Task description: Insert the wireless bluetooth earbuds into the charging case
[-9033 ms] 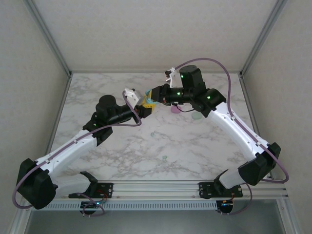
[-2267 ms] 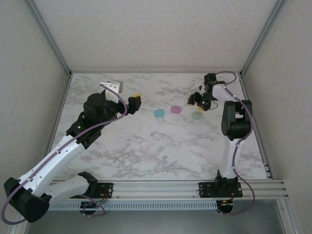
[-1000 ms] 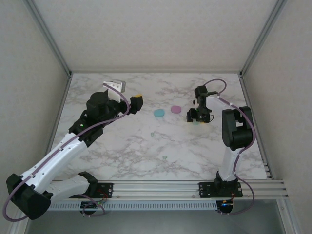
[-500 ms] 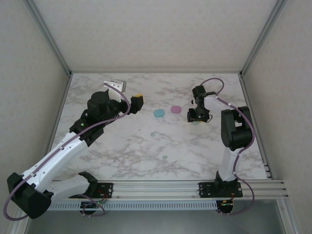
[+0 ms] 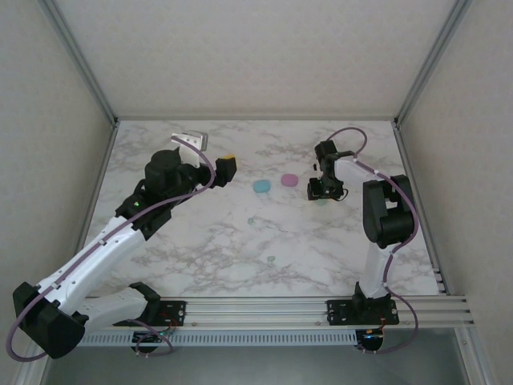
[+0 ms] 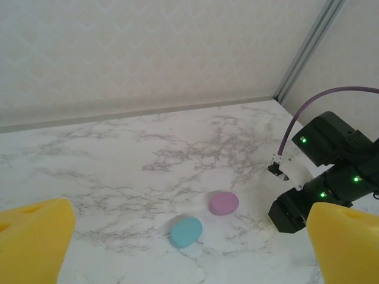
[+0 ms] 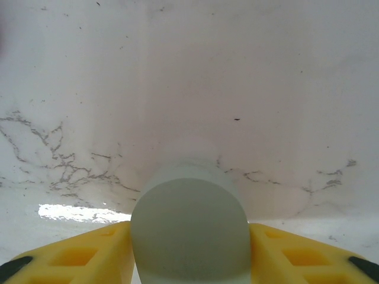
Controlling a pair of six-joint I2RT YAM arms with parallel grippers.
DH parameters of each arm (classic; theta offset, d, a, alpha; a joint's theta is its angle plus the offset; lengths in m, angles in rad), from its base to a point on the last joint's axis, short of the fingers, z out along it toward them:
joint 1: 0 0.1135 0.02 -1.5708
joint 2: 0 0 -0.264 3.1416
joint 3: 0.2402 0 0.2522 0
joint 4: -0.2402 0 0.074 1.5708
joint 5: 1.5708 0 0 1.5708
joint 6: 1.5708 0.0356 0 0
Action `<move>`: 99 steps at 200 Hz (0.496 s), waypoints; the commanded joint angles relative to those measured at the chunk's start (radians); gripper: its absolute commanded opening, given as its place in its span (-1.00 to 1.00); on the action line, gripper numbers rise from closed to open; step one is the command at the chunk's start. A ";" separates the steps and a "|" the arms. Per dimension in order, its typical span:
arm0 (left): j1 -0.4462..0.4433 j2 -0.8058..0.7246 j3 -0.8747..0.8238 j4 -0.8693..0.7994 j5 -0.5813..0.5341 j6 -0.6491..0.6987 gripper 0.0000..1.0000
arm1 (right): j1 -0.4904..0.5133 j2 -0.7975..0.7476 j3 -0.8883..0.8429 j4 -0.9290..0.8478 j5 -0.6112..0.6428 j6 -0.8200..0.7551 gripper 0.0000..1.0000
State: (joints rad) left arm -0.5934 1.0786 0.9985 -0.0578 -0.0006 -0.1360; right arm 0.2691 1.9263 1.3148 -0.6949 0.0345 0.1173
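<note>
Three oval charging cases lie in a row on the marble table (image 5: 208,241): teal (image 5: 261,186), pink (image 5: 289,180) and mint green (image 5: 322,200). My right gripper (image 5: 325,191) is down on the mint green case (image 7: 188,231); its yellow fingers (image 7: 89,254) sit on both sides, but it is not shut on that case. Two tiny earbuds lie apart nearer the front, one (image 5: 251,220) below the teal case and one (image 5: 271,258) further forward. My left gripper (image 5: 208,152) hangs open above the table's left, looking at the teal case (image 6: 186,231) and pink case (image 6: 224,203).
The right arm's black wrist (image 6: 320,177) with its purple cable stands just right of the pink case. Metal frame posts (image 5: 80,64) and pale walls close in the table on three sides. A rail (image 5: 256,309) with both arm bases runs along the front edge.
My right gripper has widened and moved right and down onto the mint green case. The left arm has drawn back left and turned, and its gripper has opened.
</note>
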 commanded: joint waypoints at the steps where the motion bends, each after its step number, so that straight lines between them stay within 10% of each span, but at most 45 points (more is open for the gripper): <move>1: 0.008 0.000 0.034 0.001 0.008 -0.018 1.00 | 0.007 0.013 -0.020 -0.005 0.024 -0.014 0.03; 99: 0.010 0.013 0.045 -0.020 -0.001 -0.029 1.00 | 0.010 0.007 -0.034 0.009 0.012 -0.019 -0.10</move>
State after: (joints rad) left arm -0.5934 1.0813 1.0065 -0.0628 -0.0010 -0.1379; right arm 0.2691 1.9278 1.3022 -0.6914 0.0345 0.1146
